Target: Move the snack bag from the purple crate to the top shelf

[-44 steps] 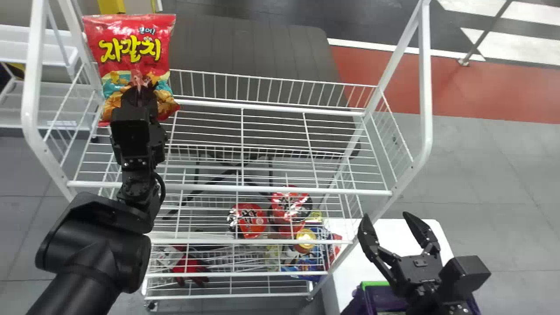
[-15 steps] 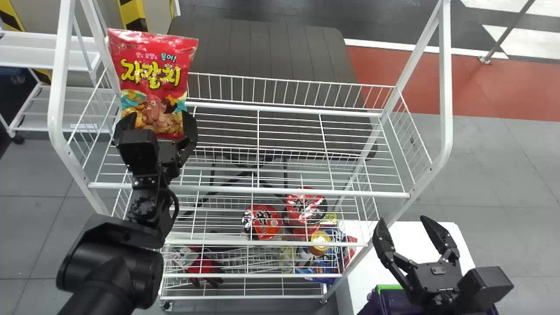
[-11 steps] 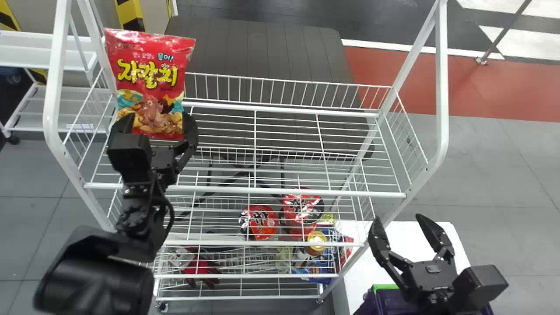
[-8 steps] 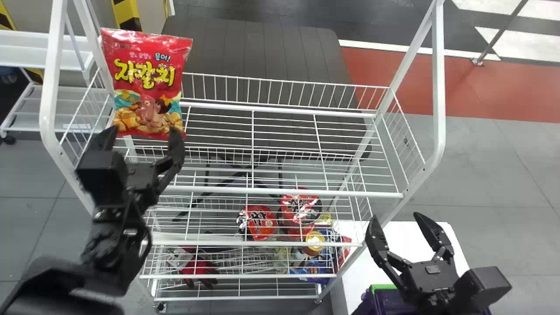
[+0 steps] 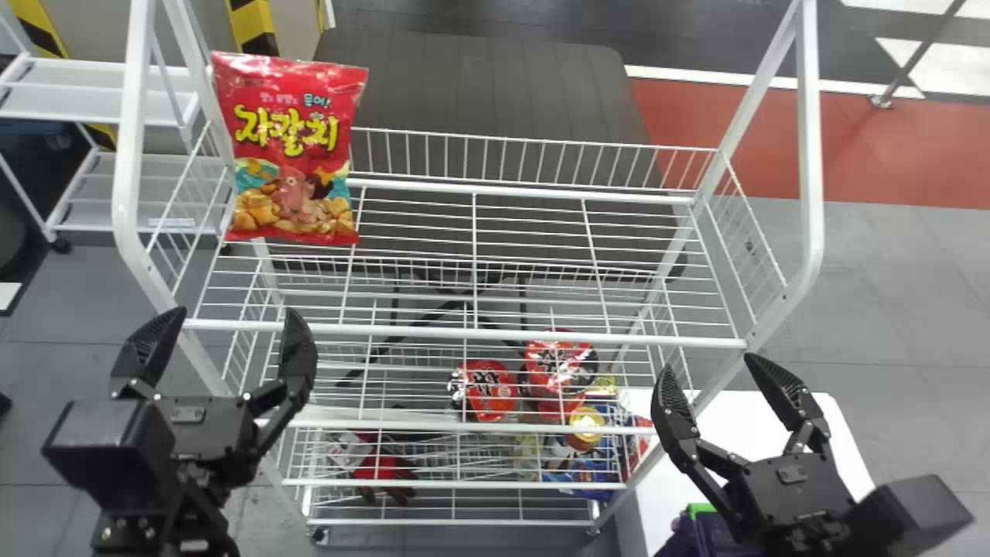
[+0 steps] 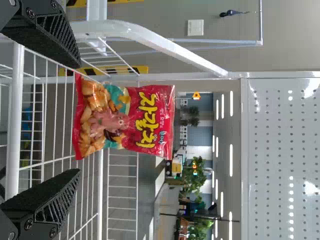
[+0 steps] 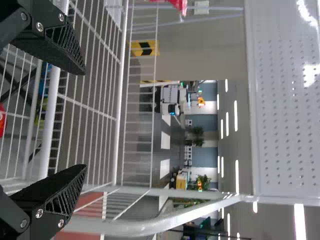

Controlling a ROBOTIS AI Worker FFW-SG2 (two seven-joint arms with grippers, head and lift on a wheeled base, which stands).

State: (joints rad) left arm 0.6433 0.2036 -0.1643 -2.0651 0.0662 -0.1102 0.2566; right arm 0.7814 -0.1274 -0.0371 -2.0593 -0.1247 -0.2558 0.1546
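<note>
OK, place step looks done, my read. Snack bag (image 5: pixel 290 155) stands near upright at the left end of the top shelf (image 5: pixel 541 334), by the rear rail; probably resting on the wires, base contact hard to confirm. Left hand (image 5: pixel 237 311) spread, nothing in it, in front of the shelf, apart from the bag. Right hand (image 5: pixel 708 362) spread and empty too, idle near the purple crate (image 5: pixel 711 534). Only 1 move left: back the left arm off, clear of the front rail.
</note>
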